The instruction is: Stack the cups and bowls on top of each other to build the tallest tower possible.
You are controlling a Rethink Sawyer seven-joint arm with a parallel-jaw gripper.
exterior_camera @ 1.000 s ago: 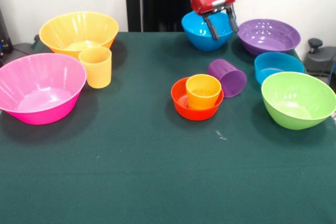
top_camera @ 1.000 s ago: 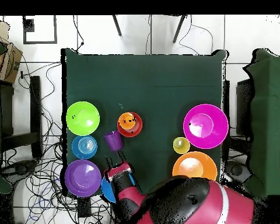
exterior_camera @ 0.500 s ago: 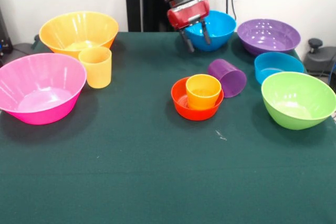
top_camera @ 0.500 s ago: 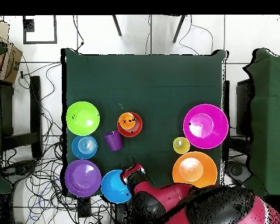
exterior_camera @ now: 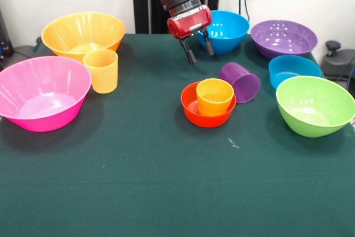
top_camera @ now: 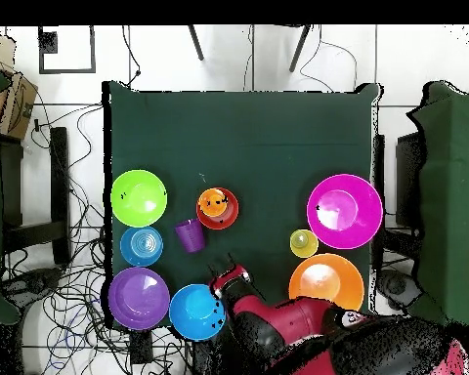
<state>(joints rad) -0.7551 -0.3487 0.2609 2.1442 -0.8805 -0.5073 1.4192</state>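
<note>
While the gripper [exterior_camera: 197, 49] hangs empty with jaws parted, the orange cup [exterior_camera: 214, 96] sits upright inside the small red-orange bowl [exterior_camera: 191, 106] just below it; the purple cup [exterior_camera: 240, 81] lies tipped beside them.

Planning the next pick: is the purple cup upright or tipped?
Tipped: the purple cup lies on its side, mouth facing sideways.

A dark green bench [exterior_camera: 138, 181] fills most of the frame. From overhead, tangled cables [top_camera: 72, 283] sprawl over the white floor [top_camera: 277, 59] at the left — a cardboard box [top_camera: 14, 98] sits upper left, chair legs [top_camera: 194, 41] along the top.
</note>
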